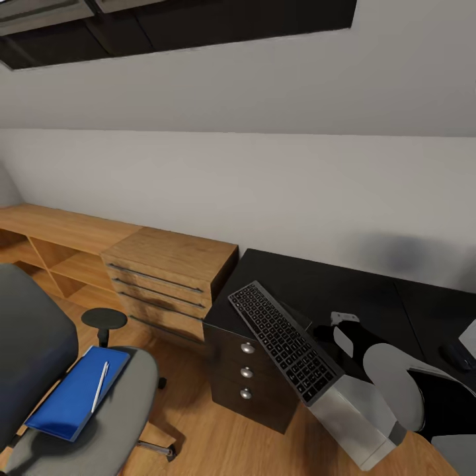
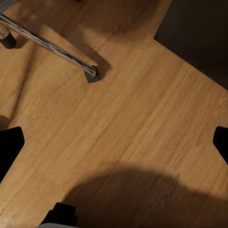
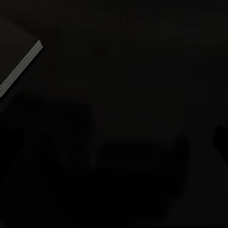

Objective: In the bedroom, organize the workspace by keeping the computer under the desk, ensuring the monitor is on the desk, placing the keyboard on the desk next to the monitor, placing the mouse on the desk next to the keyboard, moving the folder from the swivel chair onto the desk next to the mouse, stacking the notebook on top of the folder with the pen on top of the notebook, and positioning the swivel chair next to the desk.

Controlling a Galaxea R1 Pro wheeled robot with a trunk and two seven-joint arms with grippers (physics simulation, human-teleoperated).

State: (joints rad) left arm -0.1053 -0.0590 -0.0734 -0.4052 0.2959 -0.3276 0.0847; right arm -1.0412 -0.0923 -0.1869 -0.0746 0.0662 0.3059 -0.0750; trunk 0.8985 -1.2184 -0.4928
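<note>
While your right arm reaches over the black desk surface [image 1: 344, 284], the slim dark grey keyboard [image 1: 285, 340] rests tilted on the light grey tower computer [image 1: 354, 420]; the gripper states cannot be told. The bright blue folder [image 1: 73, 396] with the white pen [image 1: 100, 385] waits on the grey swivel chair [image 1: 112, 423].

Blue folder [image 1: 76, 390], grey swivel chair [image 1: 39, 370], black desk [image 1: 344, 287]

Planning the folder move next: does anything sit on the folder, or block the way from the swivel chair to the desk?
The pen lies on the folder, which rests on the swivel chair seat. Between chair and desk there is open wooden floor. The keyboard lies tilted over the desk's near edge, taking space there.
</note>
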